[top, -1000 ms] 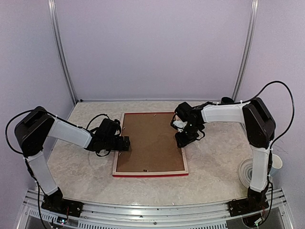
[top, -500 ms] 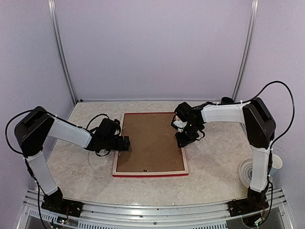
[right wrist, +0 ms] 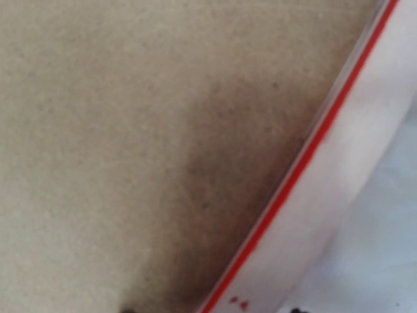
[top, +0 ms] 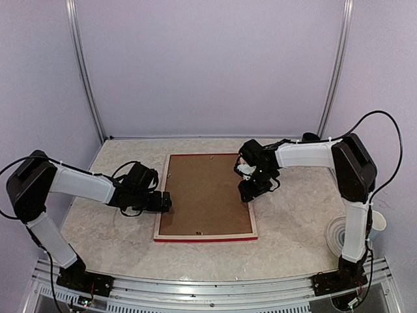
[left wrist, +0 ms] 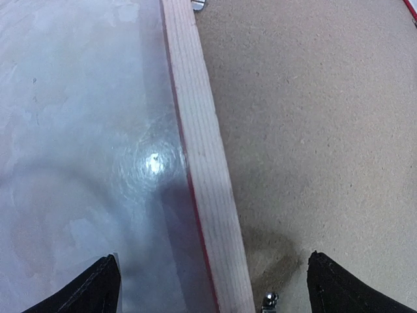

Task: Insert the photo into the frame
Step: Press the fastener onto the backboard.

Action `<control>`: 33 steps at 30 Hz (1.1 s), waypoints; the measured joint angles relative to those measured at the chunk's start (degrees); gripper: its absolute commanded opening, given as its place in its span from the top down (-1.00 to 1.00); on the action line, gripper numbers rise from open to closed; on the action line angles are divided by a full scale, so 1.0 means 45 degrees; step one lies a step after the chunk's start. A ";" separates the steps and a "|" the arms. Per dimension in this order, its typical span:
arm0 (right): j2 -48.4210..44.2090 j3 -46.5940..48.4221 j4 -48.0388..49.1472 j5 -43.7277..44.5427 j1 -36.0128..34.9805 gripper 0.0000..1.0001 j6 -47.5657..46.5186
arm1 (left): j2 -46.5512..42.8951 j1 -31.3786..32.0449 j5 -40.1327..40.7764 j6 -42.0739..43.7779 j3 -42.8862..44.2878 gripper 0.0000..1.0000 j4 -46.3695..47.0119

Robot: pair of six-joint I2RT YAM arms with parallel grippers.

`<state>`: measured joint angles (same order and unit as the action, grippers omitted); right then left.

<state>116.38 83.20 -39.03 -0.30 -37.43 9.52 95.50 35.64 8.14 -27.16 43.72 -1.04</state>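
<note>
Top external view, from the near edge: both arms rise from their bases at the bottom of the picture and bend inward over the marbled bench (top: 293,228). At the lower right, beside the right arm's base, sits a pale round thing (top: 339,236) too faint to name.

The frame (top: 205,238) lies flat at the centre of the picture, back side up, its red rail along the near edge and pale wood down the sides. A brown board (top: 205,195) fills its opening. The left hand (top: 164,201) sits low at the frame's left rail, a little left of centre in the picture. The right hand (top: 249,191) is on the frame's right rail, slightly farther back. Behind them a plain lilac wall closes the scene.

The left wrist view shows the left hand (left wrist: 215,293) spread wide, its dark fingertips (left wrist: 91,290) in the two bottom corners. One is over the bench (left wrist: 78,130) and the other over the brown board (left wrist: 313,130). The pale wooden rail of the frame (left wrist: 205,163) runs up the picture between them. A small metal tab (left wrist: 269,300) sits at the rail's inner edge near the bottom.

The right wrist view is very close and blurred: the brown board (right wrist: 130,130) fills most of it. The frame's (right wrist: 339,195) pale rail with its red line slants across the right side. The right hand is about half open.
</note>
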 measured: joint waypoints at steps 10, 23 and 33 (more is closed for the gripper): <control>-0.0058 -0.0141 0.0257 0.0015 0.0000 -0.10 0.0087 | -0.1477 0.0005 -0.0491 -0.0520 -0.0374 -0.89 -0.1511; -0.0228 -0.0476 0.0646 -0.0194 0.0000 -0.09 0.0136 | -0.1336 0.0005 -0.0160 -0.0491 -0.0379 -0.78 -0.2487; -0.0243 -0.0505 0.0680 -0.0248 0.0000 -0.08 0.0136 | -0.1015 0.0005 0.0010 -0.0418 -0.0214 -0.78 -0.2482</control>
<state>115.28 80.93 -35.97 -1.41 -37.43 10.13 90.94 35.66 8.19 -29.04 42.76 -12.21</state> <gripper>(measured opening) 0.541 0.891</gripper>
